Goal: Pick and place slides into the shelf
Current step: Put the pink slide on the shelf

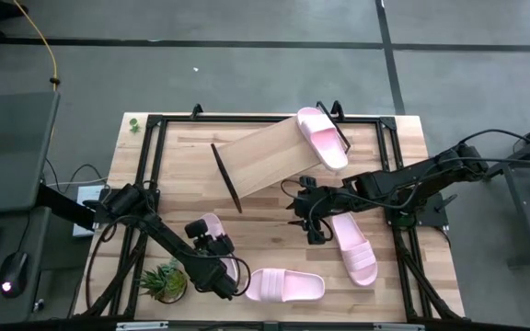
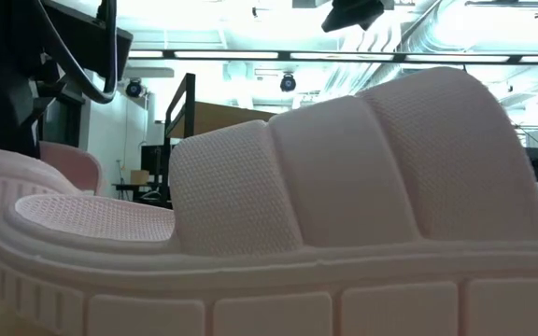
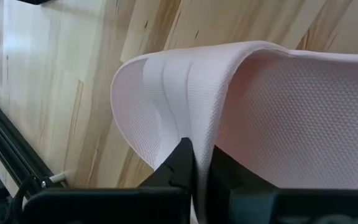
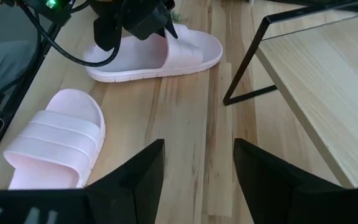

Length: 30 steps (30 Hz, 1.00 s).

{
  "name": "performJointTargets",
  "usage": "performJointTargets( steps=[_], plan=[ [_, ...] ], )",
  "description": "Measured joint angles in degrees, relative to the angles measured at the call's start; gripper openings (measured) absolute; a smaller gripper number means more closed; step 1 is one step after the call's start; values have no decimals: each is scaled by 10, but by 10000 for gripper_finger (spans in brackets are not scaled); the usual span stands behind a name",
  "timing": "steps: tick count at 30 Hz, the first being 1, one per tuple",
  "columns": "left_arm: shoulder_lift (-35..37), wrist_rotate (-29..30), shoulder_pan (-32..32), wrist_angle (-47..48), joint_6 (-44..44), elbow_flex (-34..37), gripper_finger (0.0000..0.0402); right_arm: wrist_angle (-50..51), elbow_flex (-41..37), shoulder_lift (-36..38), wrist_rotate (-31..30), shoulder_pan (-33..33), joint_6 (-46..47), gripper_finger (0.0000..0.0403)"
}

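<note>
High view puts the butcher-block tabletop (image 1: 265,239) across the middle of the frame, and on its upper centre stands the shelf (image 1: 265,161), a level light-wood board on a black frame, turned at an angle on the table, where footwear can lie flat. One pink slide (image 1: 323,138) already lies on the board's upper right end, which I read as the first of four placed.

Three slides are still on the table: one at lower centre (image 1: 286,286), lying flat and clear of both arms; one at right of centre (image 1: 352,246), just below the right arm; and one at lower left of centre (image 1: 210,225), mostly hidden under the left wrist.

That last one is the slide in hand. The left gripper (image 3: 197,168) has its fingers pinched shut on the wide strap, one finger inside the arch and one outside. The strap is probably the easiest part of the soft foam to clamp.

The right gripper (image 4: 197,168) hangs over bare wood just below the shelf's lower edge, fingers spread and holding nothing, likely waiting so the two arms do not cross.
</note>
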<state>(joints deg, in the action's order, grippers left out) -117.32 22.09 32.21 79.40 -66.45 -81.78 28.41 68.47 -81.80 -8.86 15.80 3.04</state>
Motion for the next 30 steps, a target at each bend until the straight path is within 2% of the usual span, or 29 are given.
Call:
performJointTargets(
  steps=[12, 18, 24, 30],
  plan=[
    [0, 0, 0, 28, -8, 0, 10, 0, 0, 0, -3, 4, -20, 183],
    [0, -3, 0, 72, -15, -28, 10, 15, 0, 0, -41, 18, -18, 183],
    [0, 30, 0, 107, -8, -84, 9, 34, 0, 0, -63, 23, -1, 183],
    [0, 75, 0, 106, 51, -128, 10, 43, 0, 0, -94, 23, -6, 183]
  ],
)
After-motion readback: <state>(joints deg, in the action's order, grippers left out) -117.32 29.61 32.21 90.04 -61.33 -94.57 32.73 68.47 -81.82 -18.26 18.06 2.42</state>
